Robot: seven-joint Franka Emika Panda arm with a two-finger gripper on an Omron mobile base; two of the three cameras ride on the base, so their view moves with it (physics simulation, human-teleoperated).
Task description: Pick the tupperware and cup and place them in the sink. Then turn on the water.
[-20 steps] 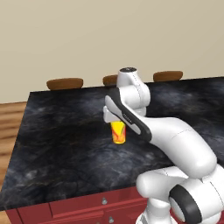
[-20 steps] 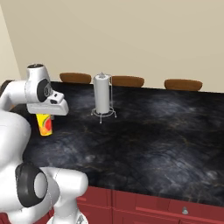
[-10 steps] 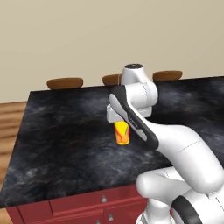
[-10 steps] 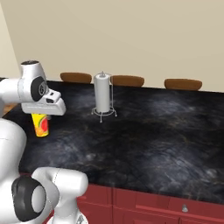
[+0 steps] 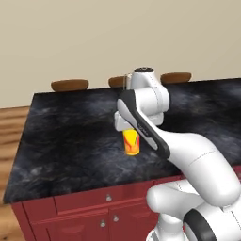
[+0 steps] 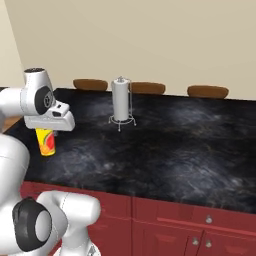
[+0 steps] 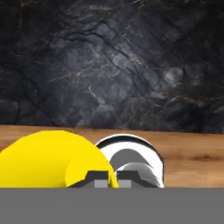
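The gripper [image 5: 128,128] is clamping the yellow cup [image 5: 132,142] by its rim, its jaws drawn tight together, and the cup is hanging upright under the hand above the black marble counter [image 5: 70,136]. In the right base view the cup [image 6: 46,141] is showing its red-orange mark below the gripper [image 6: 46,128]. From the hand view the cup [image 7: 48,159] is looking plain yellow inside, with nothing visible in it. A paper towel holder [image 6: 121,102] is standing well apart, farther back on the counter [image 6: 175,145].
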